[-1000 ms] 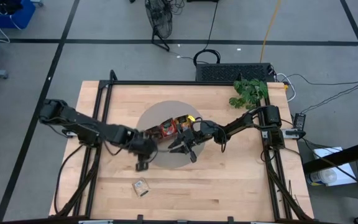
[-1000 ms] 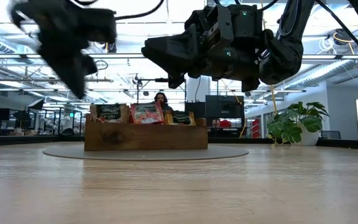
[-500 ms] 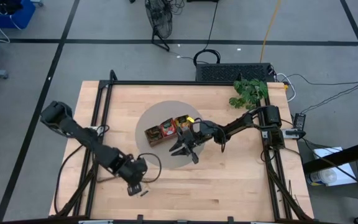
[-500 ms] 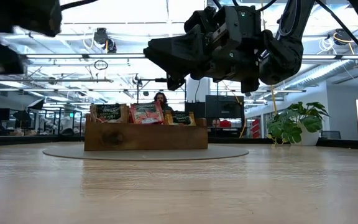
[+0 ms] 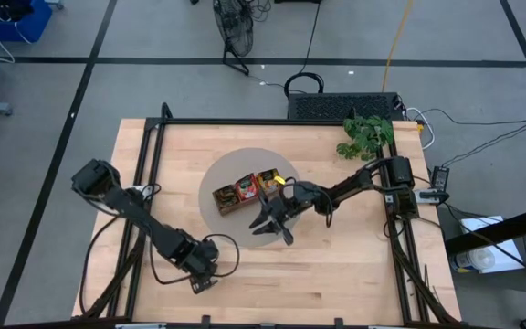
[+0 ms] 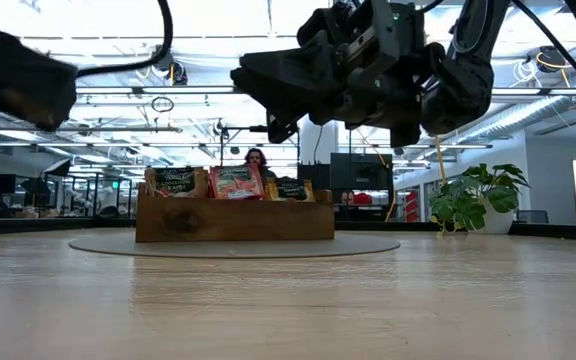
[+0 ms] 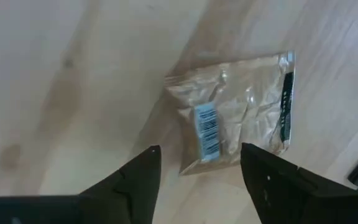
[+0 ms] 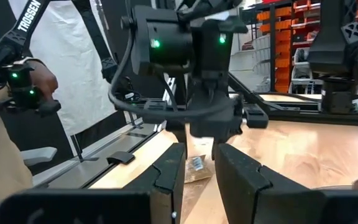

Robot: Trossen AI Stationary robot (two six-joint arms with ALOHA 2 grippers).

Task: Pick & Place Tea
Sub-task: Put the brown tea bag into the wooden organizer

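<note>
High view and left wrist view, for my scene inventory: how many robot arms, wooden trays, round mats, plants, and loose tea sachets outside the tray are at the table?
Robot arms: 2 (left, right)
Wooden tray: 1
Round mat: 1
Plant: 1
Loose tea sachet: 1
Total: 6

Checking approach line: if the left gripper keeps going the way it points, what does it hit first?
Probably the crinkled pale beige tea sachet lying flat on the wooden table, just beyond the left gripper.

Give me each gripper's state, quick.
Left gripper: open, over a beige tea sachet on the table, not holding it.
Right gripper: slightly open, empty.
</note>
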